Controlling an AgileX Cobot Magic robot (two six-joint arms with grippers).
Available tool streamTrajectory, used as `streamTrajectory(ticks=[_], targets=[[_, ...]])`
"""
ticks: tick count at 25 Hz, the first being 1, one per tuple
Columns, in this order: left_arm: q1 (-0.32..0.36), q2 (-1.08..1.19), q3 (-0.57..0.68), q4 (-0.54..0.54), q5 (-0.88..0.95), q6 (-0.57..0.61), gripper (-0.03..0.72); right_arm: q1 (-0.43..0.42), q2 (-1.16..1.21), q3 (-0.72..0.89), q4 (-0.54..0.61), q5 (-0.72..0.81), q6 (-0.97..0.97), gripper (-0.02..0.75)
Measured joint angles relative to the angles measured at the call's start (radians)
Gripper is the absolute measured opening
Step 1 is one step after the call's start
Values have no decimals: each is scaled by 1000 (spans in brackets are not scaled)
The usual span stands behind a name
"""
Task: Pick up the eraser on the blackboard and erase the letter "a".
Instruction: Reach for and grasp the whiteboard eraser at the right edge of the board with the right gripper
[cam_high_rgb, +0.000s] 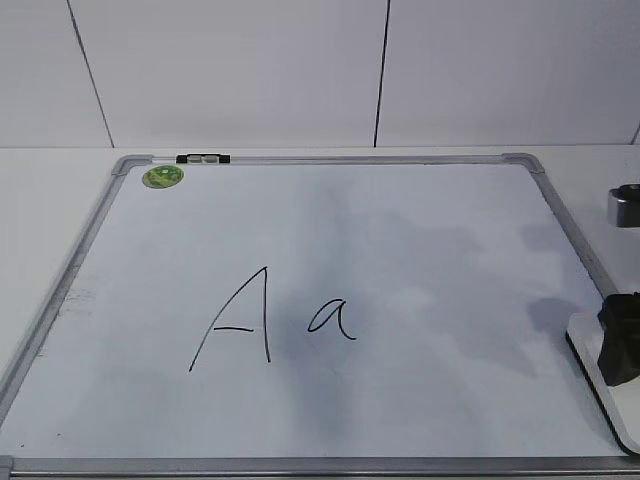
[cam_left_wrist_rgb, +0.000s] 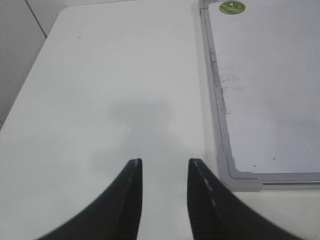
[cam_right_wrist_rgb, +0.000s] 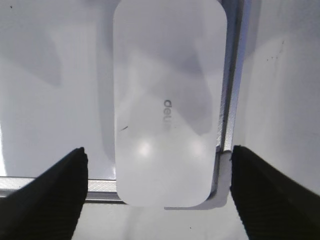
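Note:
The blackboard (cam_high_rgb: 330, 250) lies flat on the table, a pale white surface in a grey frame. The small letter "a" (cam_high_rgb: 333, 319) is written near its middle, right of a taller capital "A" (cam_high_rgb: 238, 320). The white eraser (cam_right_wrist_rgb: 167, 100) lies on the board's near right corner, partly over the frame, and also shows in the exterior view (cam_high_rgb: 595, 378). My right gripper (cam_right_wrist_rgb: 157, 162) is open, with one finger on each side of the eraser's near end and a gap to each finger; in the exterior view (cam_high_rgb: 619, 345) it is at the right edge. My left gripper (cam_left_wrist_rgb: 165, 165) is open and empty over bare table, left of the board's frame (cam_left_wrist_rgb: 220, 125).
A round green magnet (cam_high_rgb: 163, 177) sits at the board's far left corner, next to a small black-and-white clip (cam_high_rgb: 203, 158) on the top frame. A white wall stands behind the table. The magnet also shows in the left wrist view (cam_left_wrist_rgb: 232, 7).

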Motion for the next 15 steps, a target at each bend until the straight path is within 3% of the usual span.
streamTrajectory(ticks=[15], targets=[[0,0,0,0,0,0,235,1,122,-26,-38,-18,60,676]])
